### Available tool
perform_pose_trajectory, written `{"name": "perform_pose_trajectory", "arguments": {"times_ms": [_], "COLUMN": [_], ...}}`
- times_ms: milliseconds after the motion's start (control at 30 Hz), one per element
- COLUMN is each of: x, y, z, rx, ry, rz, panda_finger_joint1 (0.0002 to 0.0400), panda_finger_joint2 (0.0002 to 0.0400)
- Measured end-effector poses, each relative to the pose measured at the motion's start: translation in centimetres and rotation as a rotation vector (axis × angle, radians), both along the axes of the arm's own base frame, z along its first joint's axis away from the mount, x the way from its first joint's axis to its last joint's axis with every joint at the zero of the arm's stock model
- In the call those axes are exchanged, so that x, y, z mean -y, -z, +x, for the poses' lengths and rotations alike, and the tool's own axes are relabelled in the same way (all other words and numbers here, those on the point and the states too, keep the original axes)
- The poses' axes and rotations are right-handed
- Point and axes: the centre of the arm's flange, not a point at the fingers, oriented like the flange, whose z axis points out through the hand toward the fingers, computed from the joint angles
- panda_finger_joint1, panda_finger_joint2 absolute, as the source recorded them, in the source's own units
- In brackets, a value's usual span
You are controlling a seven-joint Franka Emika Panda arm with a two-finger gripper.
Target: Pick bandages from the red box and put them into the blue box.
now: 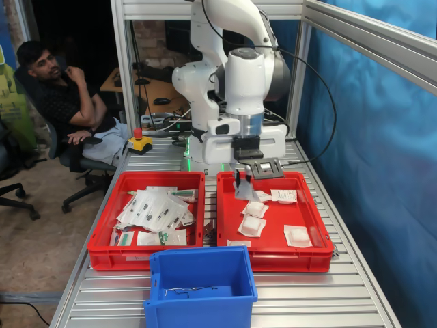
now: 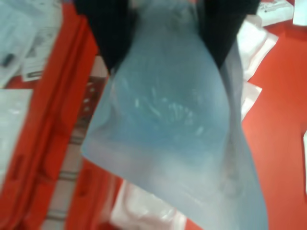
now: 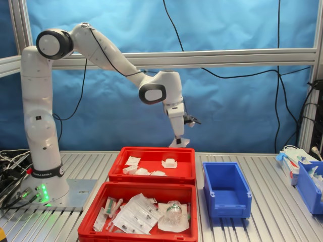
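Observation:
My gripper (image 1: 242,179) is shut on one bandage (image 1: 245,192), a white square packet hanging over the back of the red box (image 1: 273,254). The second exterior view shows the gripper (image 3: 179,137) holding the bandage (image 3: 180,143) clear above the red box's (image 3: 156,150) far rim. In the wrist view the packet (image 2: 172,129) fills the picture between two dark fingers (image 2: 105,33). Several more bandages (image 1: 252,225) lie on the box floor. The blue box (image 1: 201,277) (image 3: 227,189) stands apart from the gripper, on the near side of the crates in the first exterior view.
A twin red crate (image 1: 147,256) (image 3: 136,234) holding long clear packets sits beside the red box. A man (image 1: 61,96) sits beyond the table at the first exterior view's left, near a red stop button (image 1: 138,142). Another blue bin (image 3: 309,186) stands at the second exterior view's right.

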Motion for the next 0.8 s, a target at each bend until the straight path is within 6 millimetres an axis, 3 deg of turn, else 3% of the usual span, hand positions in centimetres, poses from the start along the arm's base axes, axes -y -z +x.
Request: {"name": "perform_pose_trajectory", "arguments": {"times_ms": [267,333,800], "x": [3.1,4.7,7.3], "y": [-2.6,-3.6,-4.9], "z": [1.7,2.2,5.3], "rx": [0.007,-0.002,0.016], "ry": [0.059,0.088,0.158], "rz": [-0.004,-0.007,-0.028], "panda_finger_joint1": [0.0086,0.0086,0.0086], "panda_finger_joint2": [0.0086,0.0086,0.0086]}}
